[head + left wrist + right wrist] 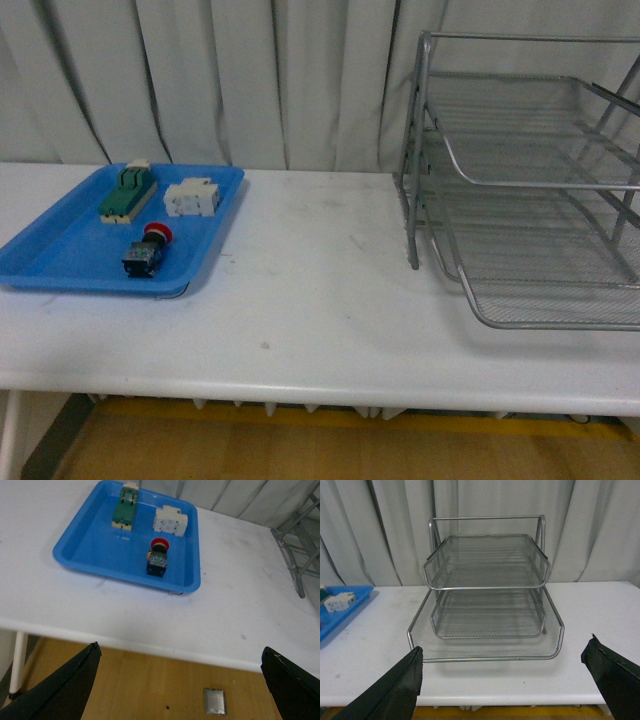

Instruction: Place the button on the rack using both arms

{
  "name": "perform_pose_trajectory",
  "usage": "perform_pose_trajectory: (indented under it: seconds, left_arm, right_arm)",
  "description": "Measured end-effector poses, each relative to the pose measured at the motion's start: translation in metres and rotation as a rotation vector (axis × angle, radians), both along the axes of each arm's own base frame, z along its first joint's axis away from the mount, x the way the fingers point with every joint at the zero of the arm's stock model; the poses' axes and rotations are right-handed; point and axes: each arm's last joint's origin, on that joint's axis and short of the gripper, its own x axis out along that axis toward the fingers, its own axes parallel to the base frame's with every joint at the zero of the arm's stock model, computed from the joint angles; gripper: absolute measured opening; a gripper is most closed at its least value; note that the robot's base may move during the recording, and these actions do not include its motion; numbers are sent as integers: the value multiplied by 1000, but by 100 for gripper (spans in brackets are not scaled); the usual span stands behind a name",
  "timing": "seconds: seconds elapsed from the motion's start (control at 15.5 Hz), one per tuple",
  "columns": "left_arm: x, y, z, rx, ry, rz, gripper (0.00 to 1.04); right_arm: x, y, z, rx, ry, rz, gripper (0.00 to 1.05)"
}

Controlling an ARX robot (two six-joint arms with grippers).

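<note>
The small red-capped push-button [148,250] on its dark blocky body lies on its side in the flat blue plastic tray [60,255], with the cap pointing away from the robot. It is straight ahead of the left gripper [180,650], the nearer one. The silver wire-mesh rack [487,587] faces the right gripper [504,649]. Both grippers gape wide and hold nothing. No writing can be read.

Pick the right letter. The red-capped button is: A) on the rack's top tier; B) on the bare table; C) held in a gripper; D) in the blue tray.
D: the button lies on the floor of the blue tray, well apart from the rack.
</note>
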Motion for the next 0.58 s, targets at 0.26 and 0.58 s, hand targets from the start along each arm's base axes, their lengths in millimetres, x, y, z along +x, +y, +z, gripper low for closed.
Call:
perform_pose_trajectory:
  seconds: [0.26,0.58]
  left_arm:
    - [102,-4,-4,85,35,-60,98]
    - [215,-33,-42,185,243,-138,98]
  right_arm:
    - [0,0,0,0,0,0,98]
    - [0,0,0,0,0,0,98]
